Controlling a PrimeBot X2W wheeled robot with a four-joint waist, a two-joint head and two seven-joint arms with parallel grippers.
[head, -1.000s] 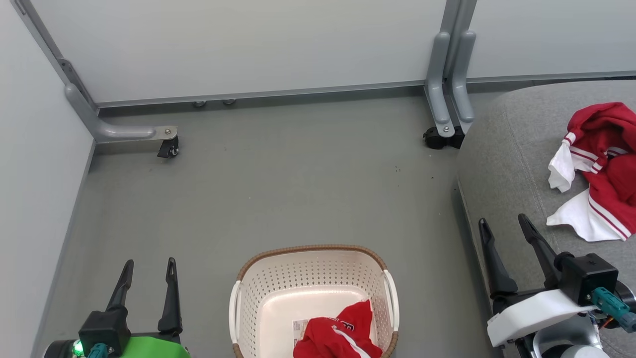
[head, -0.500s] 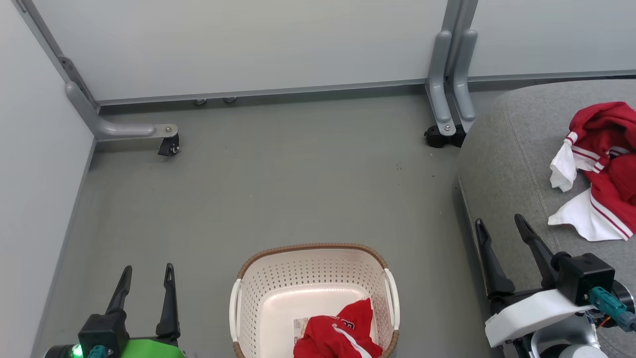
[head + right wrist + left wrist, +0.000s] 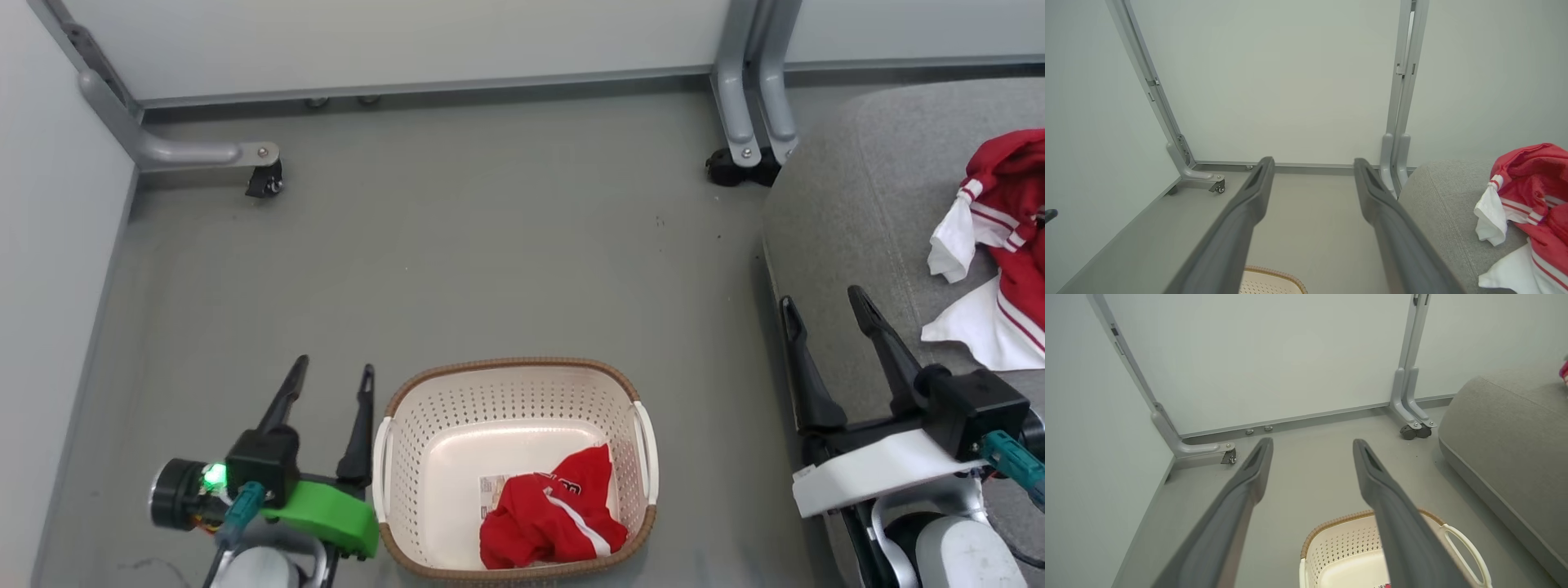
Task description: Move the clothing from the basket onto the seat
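The red shorts are seen crumpled in the near corner of the basket and the jersey on the seat, with the left tool and the right tool both spread and empty, so the basket could be struck or dragged if the reach is misjudged.

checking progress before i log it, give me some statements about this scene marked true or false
1. The shorts lie inside the basket. True.
2. The jersey lies on the floor. False: it lies on the seat.
3. The left gripper and the right gripper are both open and hold nothing. True.
4. The basket stands on the seat. False: it stands on the floor, to the left of the seat in the head view.
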